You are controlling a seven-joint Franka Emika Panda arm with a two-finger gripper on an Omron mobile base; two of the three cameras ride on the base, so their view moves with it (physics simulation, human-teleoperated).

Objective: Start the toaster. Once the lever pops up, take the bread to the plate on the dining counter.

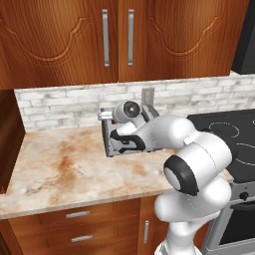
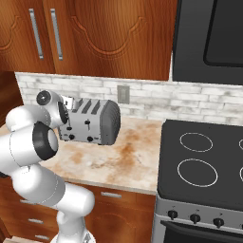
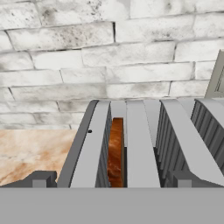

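hand [image 3: 109, 177] spread apart above the toaster [image 2: 92, 122], bread [image 3: 116, 151] in its slot

Marbled beige kitchen counter [image 2: 118, 159] beneath the silver toaster [image 2: 92, 122], beside a black stove [image 2: 204, 161].

Even, soft rendered light, faint shadows, no glare; textures slightly coarse, edges undistorted.
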